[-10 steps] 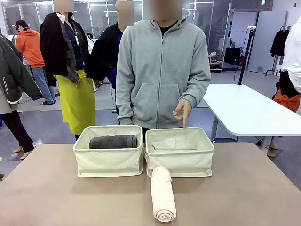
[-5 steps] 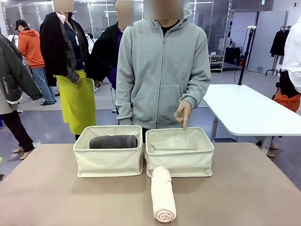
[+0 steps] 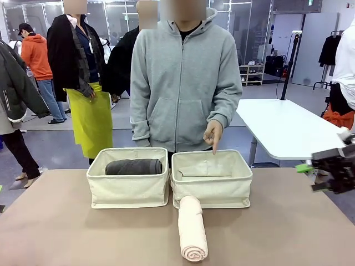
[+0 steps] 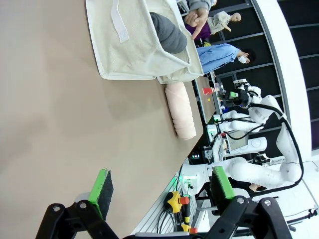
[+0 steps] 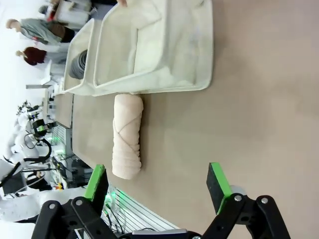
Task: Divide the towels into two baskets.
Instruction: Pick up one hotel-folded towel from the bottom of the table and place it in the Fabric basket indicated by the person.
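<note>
- Two cream canvas baskets stand side by side toward the far edge of the surface (image 3: pixel 55 221): the left basket (image 3: pixel 128 189) holds a dark grey towel roll (image 3: pixel 133 167), while the right basket (image 3: pixel 212 185) seems to hold something pale lying low inside.
- One peach-pink towel roll (image 3: pixel 192 228) lies on the surface, one end touching the right basket's front wall, the other pointing at my near edge.
- It looks like soft terry, light and squashy; I judge a grip across the middle of the roll safest, since an end could unwind.
- My right claw (image 3: pixel 327 172) hangs spread and empty by the right edge.
- My left claw (image 4: pixel 159 186) is spread too, pinching nothing.
- A person's hand (image 3: pixel 213 133) points down at the right basket.
</note>
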You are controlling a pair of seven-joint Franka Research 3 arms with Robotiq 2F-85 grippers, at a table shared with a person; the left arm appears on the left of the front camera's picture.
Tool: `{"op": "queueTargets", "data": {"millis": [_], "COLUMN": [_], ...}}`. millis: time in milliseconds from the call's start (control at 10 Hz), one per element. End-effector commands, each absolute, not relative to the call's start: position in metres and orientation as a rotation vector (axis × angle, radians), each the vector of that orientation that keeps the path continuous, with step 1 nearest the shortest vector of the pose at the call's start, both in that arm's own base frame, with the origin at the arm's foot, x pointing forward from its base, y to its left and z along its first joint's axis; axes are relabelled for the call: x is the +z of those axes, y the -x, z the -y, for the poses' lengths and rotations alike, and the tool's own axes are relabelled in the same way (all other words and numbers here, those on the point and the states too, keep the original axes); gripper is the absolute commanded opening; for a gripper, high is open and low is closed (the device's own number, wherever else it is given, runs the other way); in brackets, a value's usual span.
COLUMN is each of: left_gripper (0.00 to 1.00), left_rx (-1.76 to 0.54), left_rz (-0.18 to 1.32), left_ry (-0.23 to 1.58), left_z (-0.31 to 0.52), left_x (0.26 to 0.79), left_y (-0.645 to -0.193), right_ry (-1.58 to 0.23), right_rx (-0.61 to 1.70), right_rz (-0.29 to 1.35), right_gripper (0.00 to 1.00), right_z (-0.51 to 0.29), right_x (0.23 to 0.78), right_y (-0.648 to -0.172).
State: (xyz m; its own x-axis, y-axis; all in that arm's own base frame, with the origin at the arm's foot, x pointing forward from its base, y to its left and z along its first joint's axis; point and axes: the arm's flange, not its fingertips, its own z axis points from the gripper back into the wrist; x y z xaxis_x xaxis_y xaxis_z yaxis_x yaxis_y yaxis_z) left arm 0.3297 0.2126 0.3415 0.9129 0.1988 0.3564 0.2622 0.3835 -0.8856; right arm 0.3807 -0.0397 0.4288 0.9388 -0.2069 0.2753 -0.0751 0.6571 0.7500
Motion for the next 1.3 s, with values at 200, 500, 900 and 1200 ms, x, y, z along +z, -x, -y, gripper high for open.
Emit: {"op": "queueTargets", "data": {"millis": [200,500,900,1200], "left_gripper": [1.00,1.00,1.00,1.00], "left_rx": [-0.036,-0.036,-0.036,-0.036], "left_rz": [0.432,0.432,0.432,0.432], "left_ry": [1.185,1.185,1.185,1.185], "left_z": [-0.214,-0.214,-0.214,-0.214], "left_x": [0.347,0.347,0.347,0.347], "left_y": [-0.326,-0.326,-0.326,-0.326], "right_ry": [-0.619,-0.467,-0.356,-0.334], "right_rx": [0.000,0.123,0.128,0.152], "right_rz": [0.285,0.202,0.157,0.149], "right_gripper": [1.00,1.00,1.00,1.00], "right_z": [-0.124,-0.206,-0.256,-0.286], "right_x": [0.415,0.406,0.382,0.371], "right_y": [-0.358,-0.362,-0.372,-0.385]}}
